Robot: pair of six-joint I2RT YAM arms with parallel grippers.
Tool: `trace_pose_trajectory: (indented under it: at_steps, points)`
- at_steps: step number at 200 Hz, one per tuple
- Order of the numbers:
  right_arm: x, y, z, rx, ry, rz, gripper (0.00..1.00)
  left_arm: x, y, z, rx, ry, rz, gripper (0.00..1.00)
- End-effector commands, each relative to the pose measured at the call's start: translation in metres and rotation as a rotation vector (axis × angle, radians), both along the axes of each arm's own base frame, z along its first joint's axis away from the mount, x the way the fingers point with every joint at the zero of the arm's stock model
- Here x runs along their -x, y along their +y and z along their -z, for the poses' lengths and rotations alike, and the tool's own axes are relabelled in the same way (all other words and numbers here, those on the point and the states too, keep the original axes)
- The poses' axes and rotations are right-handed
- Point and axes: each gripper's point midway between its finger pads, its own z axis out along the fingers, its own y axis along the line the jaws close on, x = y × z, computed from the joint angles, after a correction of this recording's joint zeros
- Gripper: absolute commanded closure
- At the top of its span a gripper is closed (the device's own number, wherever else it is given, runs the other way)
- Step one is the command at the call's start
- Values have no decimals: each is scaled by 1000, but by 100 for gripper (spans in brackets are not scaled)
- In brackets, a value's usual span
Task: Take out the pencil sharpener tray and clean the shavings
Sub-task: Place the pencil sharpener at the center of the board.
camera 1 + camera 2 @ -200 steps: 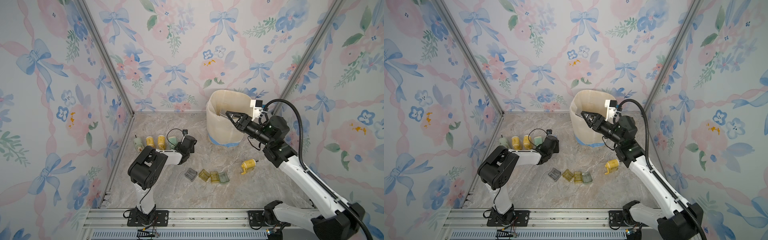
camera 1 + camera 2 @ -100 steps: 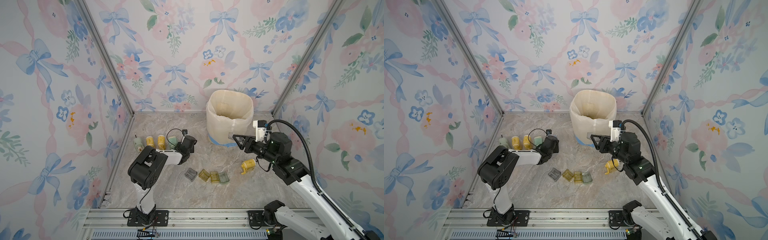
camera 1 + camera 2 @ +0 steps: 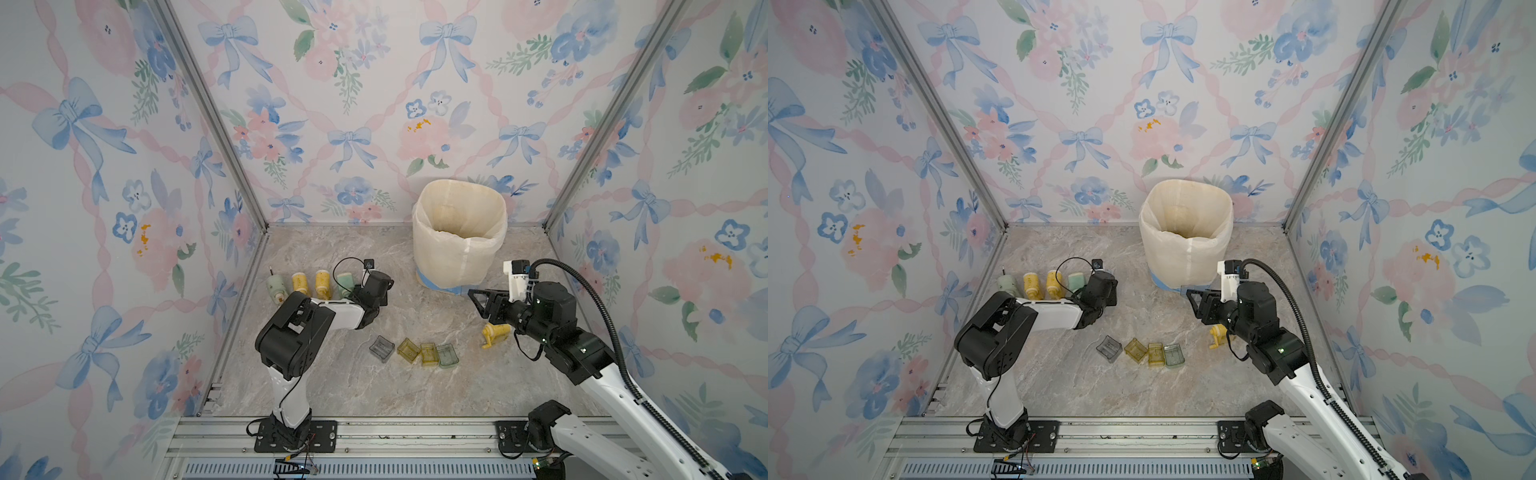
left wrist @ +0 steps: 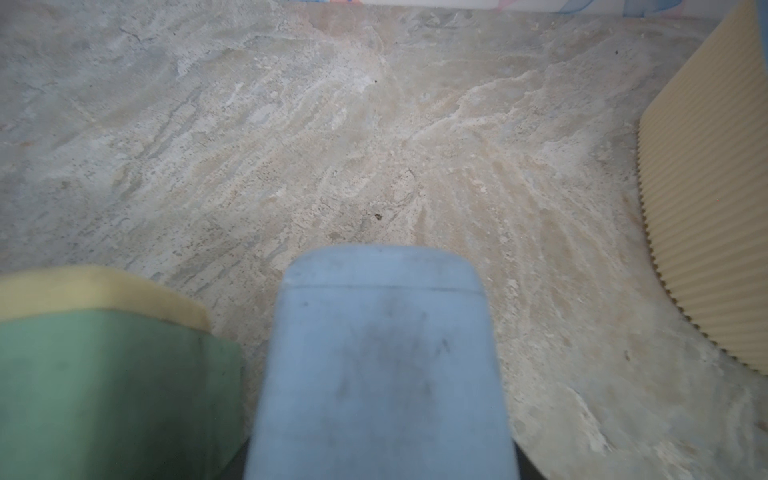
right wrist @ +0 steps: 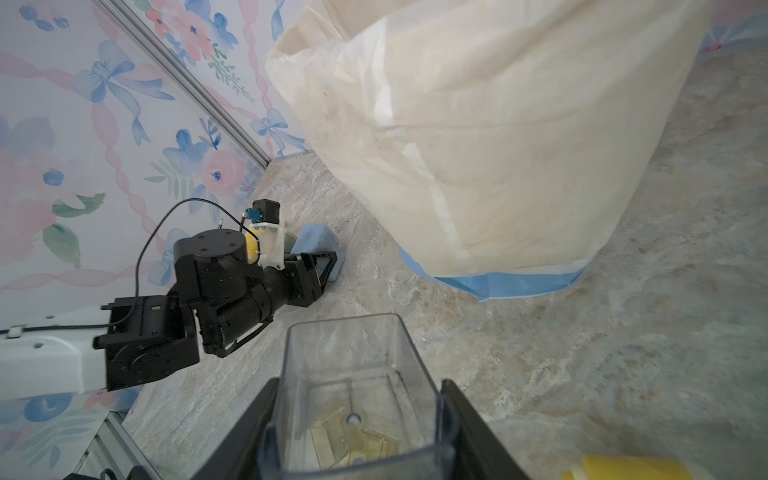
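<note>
While right tool [image 5: 357,392] clamps clear tray [image 5: 349,353], rear cut off, left tool [image 5: 327,262] grips blurred blue sharpener [image 4: 382,365]

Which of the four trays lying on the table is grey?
The grey tray, at the row's end nearest the left arm. Next come two yellow trays, then a pale green tray.

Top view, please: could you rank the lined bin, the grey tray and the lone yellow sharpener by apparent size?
1. The lined bin, clearly largest.
2–3. The grey tray and lone yellow sharpener look alike; the right arm partly covers the sharpener, so unranked.
</note>
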Motion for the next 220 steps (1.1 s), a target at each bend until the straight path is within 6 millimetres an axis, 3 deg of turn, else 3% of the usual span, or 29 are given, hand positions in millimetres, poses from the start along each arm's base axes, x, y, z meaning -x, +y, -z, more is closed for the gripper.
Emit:
trace_pose_trajectory:
  at_steps: [1,56,156,220]
  points:
    - [4,-2,17,66,13,10,48,1,6,-17,6,-30,-21,48]
    - [8,3,53,115,43,28,48,3,4,-19,12,-31,-14,41]
    - [15,0,103,133,123,69,47,6,1,-5,14,-2,-16,35]
    - [22,-6,143,170,172,120,48,3,-2,-25,20,-45,-8,34]
